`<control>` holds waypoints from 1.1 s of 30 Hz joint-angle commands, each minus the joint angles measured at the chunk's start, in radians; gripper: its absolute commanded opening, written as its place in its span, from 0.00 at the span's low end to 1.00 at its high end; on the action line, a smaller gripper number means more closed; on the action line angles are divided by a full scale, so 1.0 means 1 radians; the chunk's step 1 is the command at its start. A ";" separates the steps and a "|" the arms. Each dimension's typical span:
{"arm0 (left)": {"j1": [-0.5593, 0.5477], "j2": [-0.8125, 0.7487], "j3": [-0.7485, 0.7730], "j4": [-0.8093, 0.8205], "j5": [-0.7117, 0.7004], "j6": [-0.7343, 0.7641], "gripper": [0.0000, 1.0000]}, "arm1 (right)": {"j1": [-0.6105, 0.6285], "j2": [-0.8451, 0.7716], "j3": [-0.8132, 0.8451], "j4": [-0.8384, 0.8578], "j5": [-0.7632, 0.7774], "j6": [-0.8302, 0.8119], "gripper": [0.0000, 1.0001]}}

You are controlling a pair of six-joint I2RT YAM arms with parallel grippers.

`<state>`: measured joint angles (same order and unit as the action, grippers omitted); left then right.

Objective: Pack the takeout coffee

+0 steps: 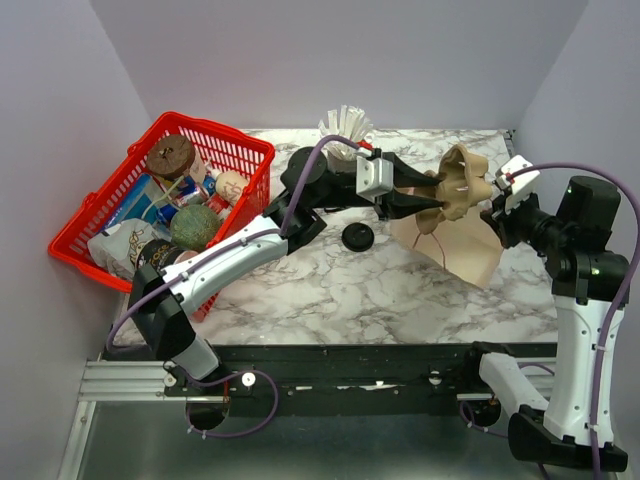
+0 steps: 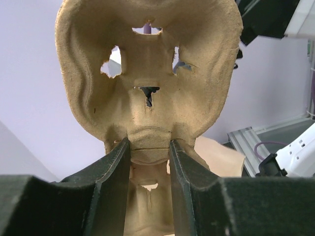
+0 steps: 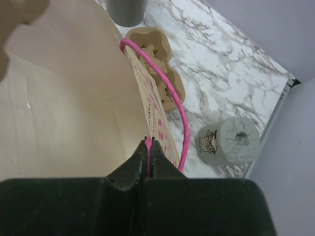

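Observation:
The round black lid (image 1: pixel 357 237) lies on the marble table, left of a tan paper bag (image 1: pixel 455 245). A small pale paper cup with a printed logo (image 3: pixel 229 140) rests near the table's far edge, base towards the camera; it is hidden in the top view. My left gripper (image 1: pixel 437 200) (image 2: pixel 150 145) is shut on the narrow middle of the brown pulp carrier (image 1: pixel 462 180) (image 2: pixel 147 73) and holds it over the bag. My right gripper (image 1: pixel 497 212) (image 3: pixel 149 141) is shut on the bag's pink handle (image 3: pixel 184 123), and the bag's mouth (image 3: pixel 64 98) is open.
A red basket (image 1: pixel 250 150) of groceries stands at the left. A grey cup of white sticks (image 1: pixel 345 125) stands at the back; its grey wall shows in the right wrist view (image 3: pixel 127 10). A moulded pulp piece (image 3: pixel 157 59) shows beyond the bag's rim.

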<state>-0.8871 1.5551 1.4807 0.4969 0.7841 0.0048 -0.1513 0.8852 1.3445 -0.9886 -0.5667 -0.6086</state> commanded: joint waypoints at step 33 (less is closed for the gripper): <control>-0.015 0.043 0.072 0.138 -0.045 0.106 0.00 | 0.006 -0.005 -0.010 0.024 -0.038 0.064 0.01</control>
<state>-0.8928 1.5604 1.5558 0.5835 0.7479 0.0719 -0.1513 0.8856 1.3281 -0.9882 -0.5781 -0.5747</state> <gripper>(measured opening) 0.413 0.039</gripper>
